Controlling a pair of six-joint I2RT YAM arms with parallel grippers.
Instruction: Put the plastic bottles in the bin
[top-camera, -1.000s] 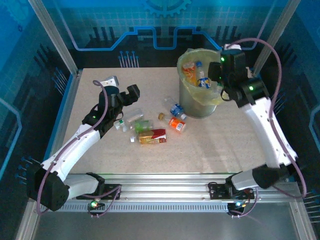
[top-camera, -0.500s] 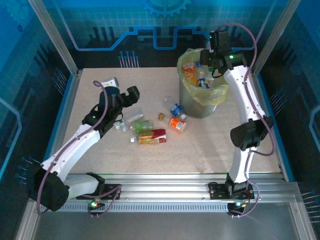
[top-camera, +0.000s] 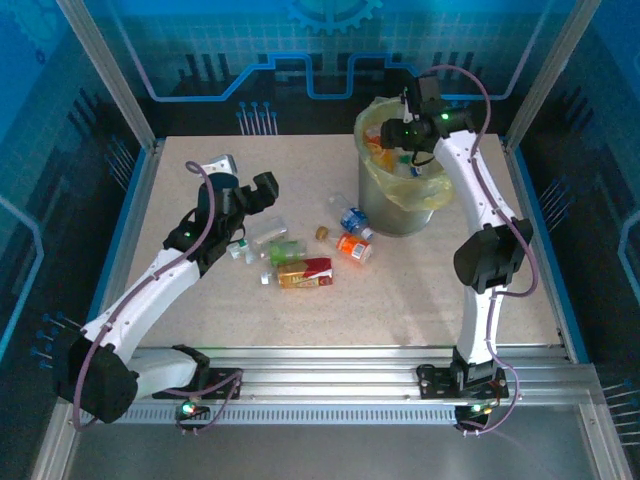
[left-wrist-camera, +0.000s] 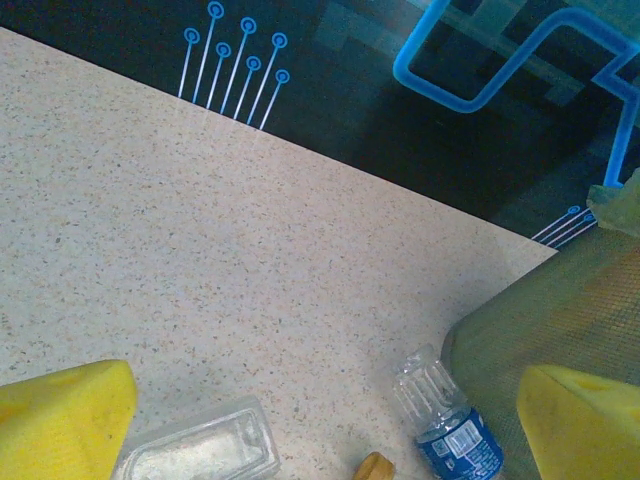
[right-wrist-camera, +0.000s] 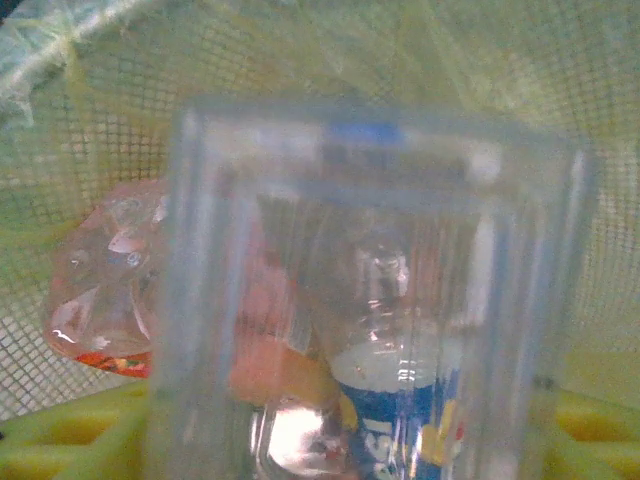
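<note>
Plastic bottles (top-camera: 283, 252): a loose cluster lies on the surface (top-camera: 450, 290) between the two arms, left of the bin; others lie inside the bin.
On the surface: a blue-labelled bottle (top-camera: 352, 220) lies just beside the bin's foot, with an orange bottle (top-camera: 353, 248) near it and a red-and-yellow bottle (top-camera: 305, 272) further left.
Bin (top-camera: 385, 205): stands upright at the back of the surface, right of the middle, with a yellowish-green bag folded over its rim. A crushed orange-labelled bottle (right-wrist-camera: 100, 290) lies inside.
Right jaws: above the bin's mouth. A clear bottle (right-wrist-camera: 370, 250) sits blurred and close between the right pads (right-wrist-camera: 60, 445); whether they grip it I cannot tell.
Left jaws: wide apart and holding nothing, hovering over the surface left of the cluster. The left pads (left-wrist-camera: 62, 425) frame a flattened clear bottle (left-wrist-camera: 200, 450).
</note>
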